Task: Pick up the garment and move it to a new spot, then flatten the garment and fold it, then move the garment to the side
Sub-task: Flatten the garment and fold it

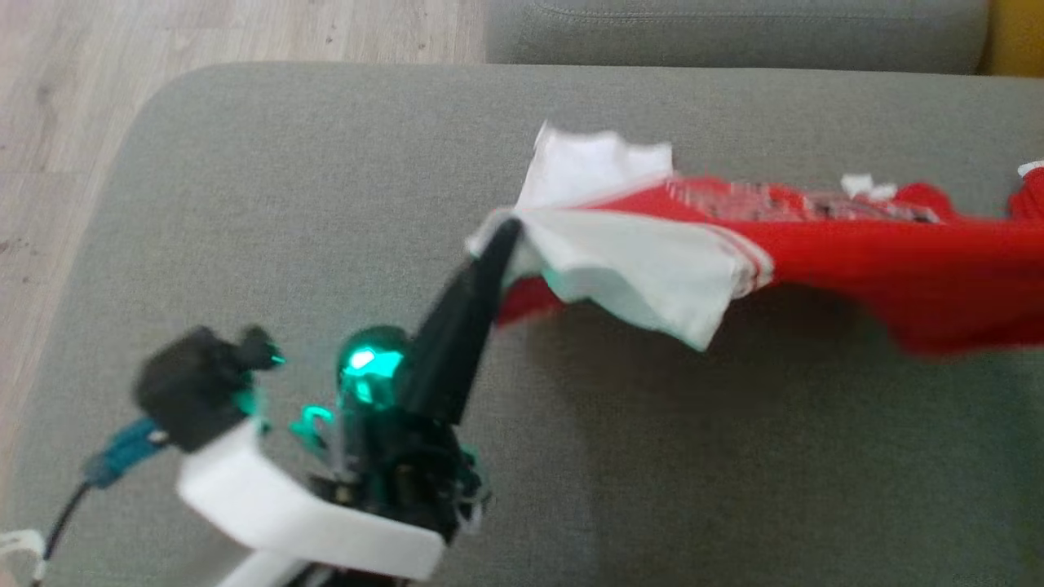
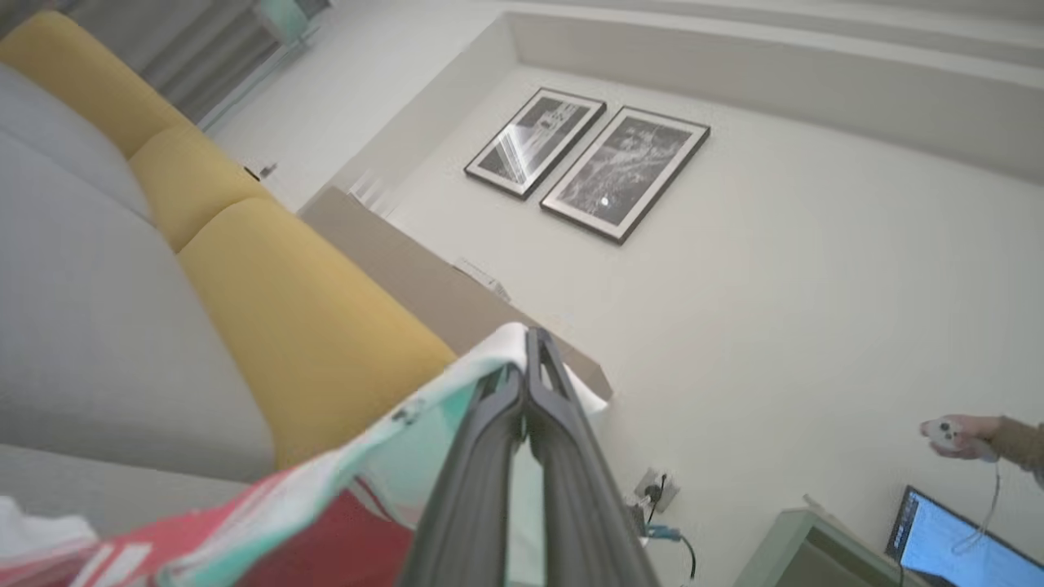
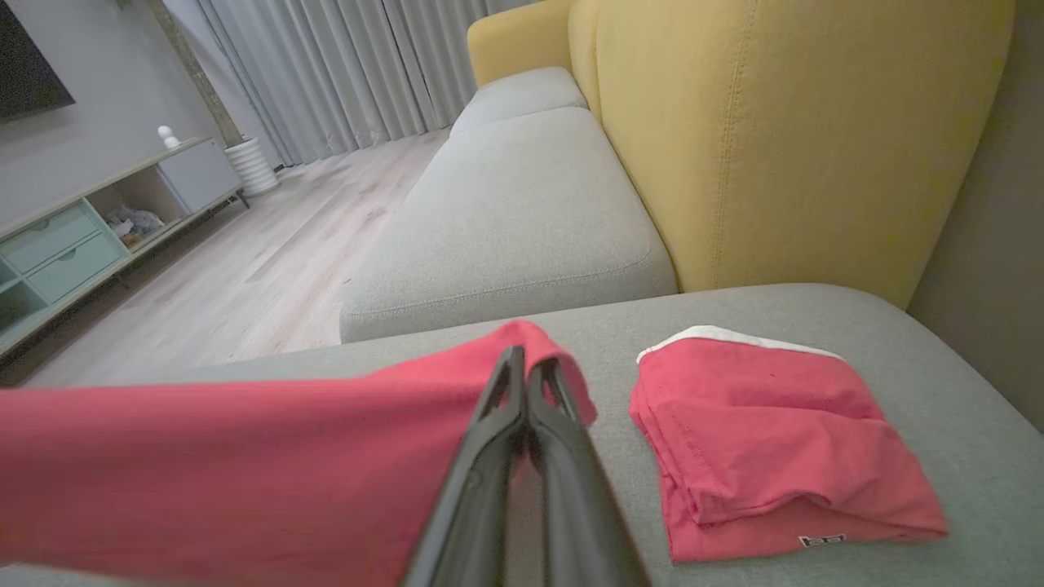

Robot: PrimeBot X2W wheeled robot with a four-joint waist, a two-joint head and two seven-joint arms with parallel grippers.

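The garment (image 1: 856,261) is red with a white sleeve (image 1: 636,261) and hangs stretched out above the grey cushion (image 1: 326,204). My left gripper (image 1: 506,232) is shut on the tip of the white sleeve, its dark fingers pointing up and to the right. In the left wrist view the left gripper (image 2: 528,350) pinches a white fabric edge, and the garment (image 2: 269,514) trails down to the left. My right gripper (image 3: 526,367) is shut on a red corner of the garment (image 3: 204,473), which spreads off to the left.
A second red garment, folded (image 3: 767,432), lies on the grey cushion beside my right gripper. A yellow backrest (image 3: 775,122) rises behind it. Wood floor (image 1: 65,122) lies past the cushion's left edge. A person's hand (image 2: 954,432) holds a controller near a laptop (image 2: 962,546).
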